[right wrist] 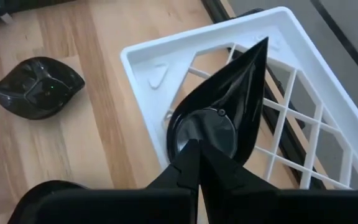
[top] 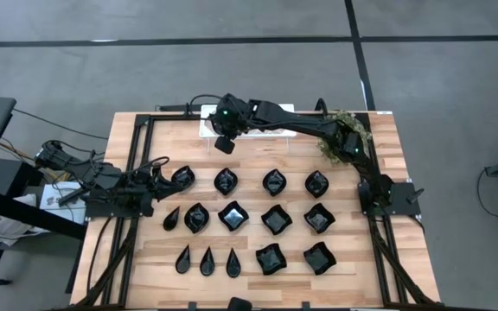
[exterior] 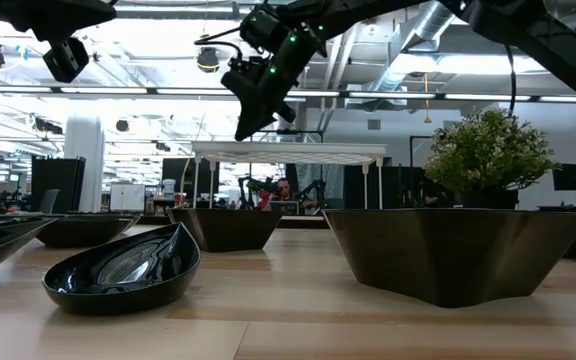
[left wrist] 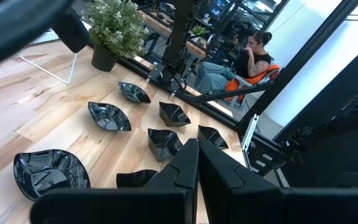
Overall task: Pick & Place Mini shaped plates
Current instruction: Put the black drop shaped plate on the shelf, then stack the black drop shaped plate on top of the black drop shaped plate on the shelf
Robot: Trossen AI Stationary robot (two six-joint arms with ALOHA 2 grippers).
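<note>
Several glossy black mini shaped plates (top: 274, 182) lie in three rows on the wooden table: leaf shapes, squares, and teardrops (top: 207, 261) at the near left. My right gripper (top: 224, 143) reaches to the far edge, shut on one teardrop plate (right wrist: 229, 99) over the white lattice rack (right wrist: 303, 106). In the low view that gripper (exterior: 258, 100) hangs just above the rack's top (exterior: 288, 150). At the table's left, my left gripper (left wrist: 197, 168) waits shut with nothing between its fingers, beside the left end of the far row. My right gripper pinches the teardrop plate's rim at its round end (right wrist: 194, 138) between its two fingers. The fingers come slanting down from the near side and lie along the plate. The pointed end (right wrist: 261, 48) leads away from them over the rack. Whether the plate touches the rack I cannot tell.
A potted plant (top: 344, 134) stands at the far right corner beside my right arm. Black frame rails (top: 135, 147) run along the table's sides. A leaf-shaped plate (right wrist: 37, 87) lies just near of the rack. A person (left wrist: 250, 56) sits beyond the table.
</note>
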